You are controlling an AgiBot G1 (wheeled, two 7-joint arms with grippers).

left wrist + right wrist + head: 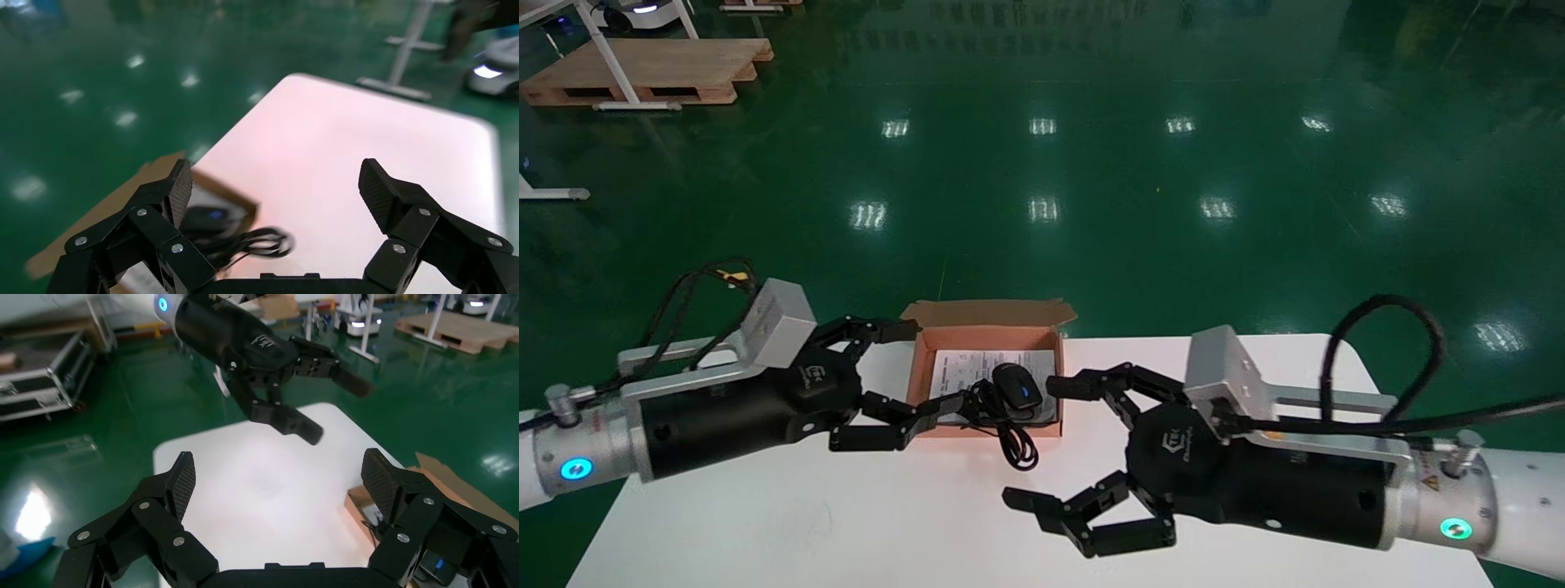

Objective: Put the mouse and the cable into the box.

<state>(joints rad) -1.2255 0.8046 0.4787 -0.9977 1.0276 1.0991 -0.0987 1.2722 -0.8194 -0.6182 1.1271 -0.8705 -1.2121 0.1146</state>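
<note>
Mouse (1017,385) lies in the box (989,314) in the head view, its cable (993,408) spilling out at six o'clock. Left gripper (888,384) at nine and right gripper (1042,441) at four flank it, probably to tuck it in. Both wrist views show jaws wide apart.

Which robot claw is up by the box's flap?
The left gripper: one finger reaches the back corner of the box, beside its flap. The right gripper is nearer the front of the table.
</note>
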